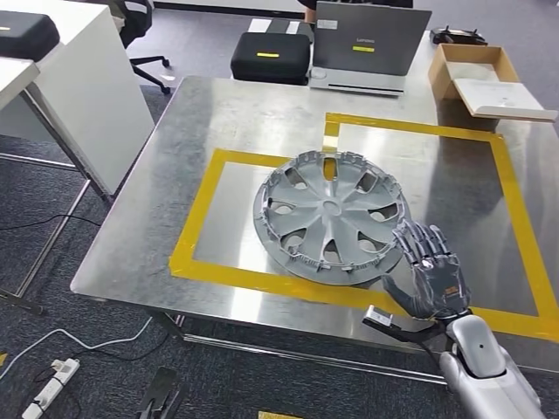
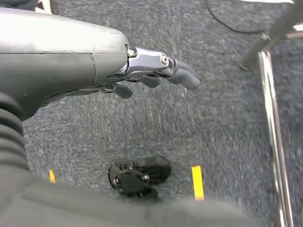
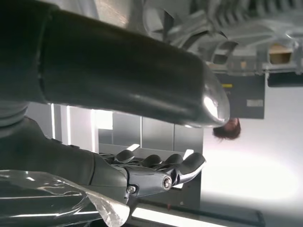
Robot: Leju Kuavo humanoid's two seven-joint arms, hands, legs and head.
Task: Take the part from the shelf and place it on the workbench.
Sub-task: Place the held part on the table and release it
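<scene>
Off the workbench's (image 1: 197, 113) left side, the left hand (image 2: 157, 75) hangs low over grey carpet (image 2: 214, 123) in the left wrist view, fingers stretched out nearly straight and slightly apart, holding nothing. A chrome table leg (image 2: 273, 123) runs past its fingertips; yellow floor marks (image 2: 197, 182) lie below.

On the workbench, approx. mid-table, the part (image 1: 329, 216) lies flat: a grey plastic wheel cover w/ round hub, spokes w/ cut-out windows between them, and a ring of small clips round the rim. It sits inside the yellow tape rectangle (image 1: 197, 218), its far edge overlapping the corner of a second taped outline (image 1: 500, 166). Surface is matte grey, duller than the brushed steel under it.

At the part's near-right edge, the right hand (image 1: 431, 271) is raised palm-forward, fingers spread and pointing up/away, thumb out toward the rim. It grips nothing; can't tell whether the thumb tip touches the rim or is just beside it. Silver forearm comes in from the bottom right corner. In the right wrist view the right hand's fingers (image 3: 168, 163) lie extended side by side, w/ the part's ribbed edge (image 3: 232, 28) close by.

Beyond the table: black case (image 1: 270, 57), grey laptop (image 1: 369, 44), open cardboard box (image 1: 481, 78) far right.
</scene>
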